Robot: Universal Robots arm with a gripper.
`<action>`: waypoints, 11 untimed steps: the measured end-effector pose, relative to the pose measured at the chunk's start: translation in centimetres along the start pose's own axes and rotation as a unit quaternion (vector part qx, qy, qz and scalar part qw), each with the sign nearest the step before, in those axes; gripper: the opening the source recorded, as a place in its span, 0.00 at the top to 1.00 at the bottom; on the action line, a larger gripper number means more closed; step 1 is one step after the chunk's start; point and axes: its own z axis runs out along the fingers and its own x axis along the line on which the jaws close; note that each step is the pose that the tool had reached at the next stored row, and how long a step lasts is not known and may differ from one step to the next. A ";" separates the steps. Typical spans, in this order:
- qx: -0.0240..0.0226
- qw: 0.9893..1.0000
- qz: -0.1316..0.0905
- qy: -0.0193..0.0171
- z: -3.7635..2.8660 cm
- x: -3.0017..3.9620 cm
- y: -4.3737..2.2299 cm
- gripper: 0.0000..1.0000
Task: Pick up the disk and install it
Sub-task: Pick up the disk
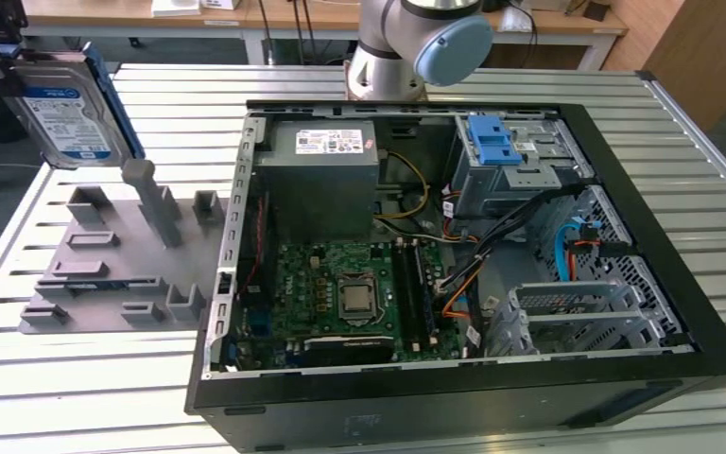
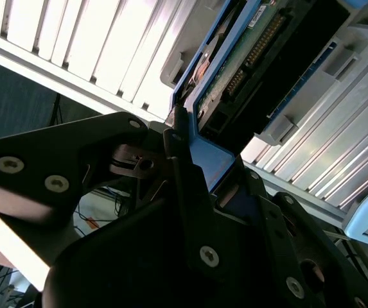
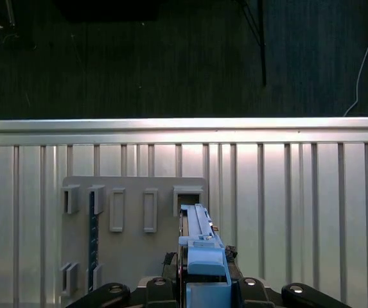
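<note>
**One of Most Things, Two Cages**

One disk [image 1: 67, 109], one robot arm [image 1: 420, 43], one slatted table [image 1: 73, 397] and one grey fixture plate [image 1: 136, 274] at the exterior view's left. One open computer case [image 1: 464, 402] holds one motherboard [image 1: 351, 293], one grey box [image 1: 319, 189] and two silver cages: the far cage [image 1: 521, 165] and the near cage [image 1: 578, 312].

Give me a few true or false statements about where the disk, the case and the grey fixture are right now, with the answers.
1. The tool is clamped on the disk's blue bracket. True.
2. The disk sits inside the case. False: the tool holds it outside the case, at the exterior view's left.
3. The case is open, its motherboard showing. True.
4. The grey fixture lies inside the case. False: it lies on the table beside the case.
</note>
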 end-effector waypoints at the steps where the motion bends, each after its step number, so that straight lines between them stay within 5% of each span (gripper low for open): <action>1: 0.000 1.000 0.000 0.000 -0.04 -0.01 0.00 0.64; 11: 0.000 1.000 0.000 0.001 -0.36 -0.09 0.00 0.64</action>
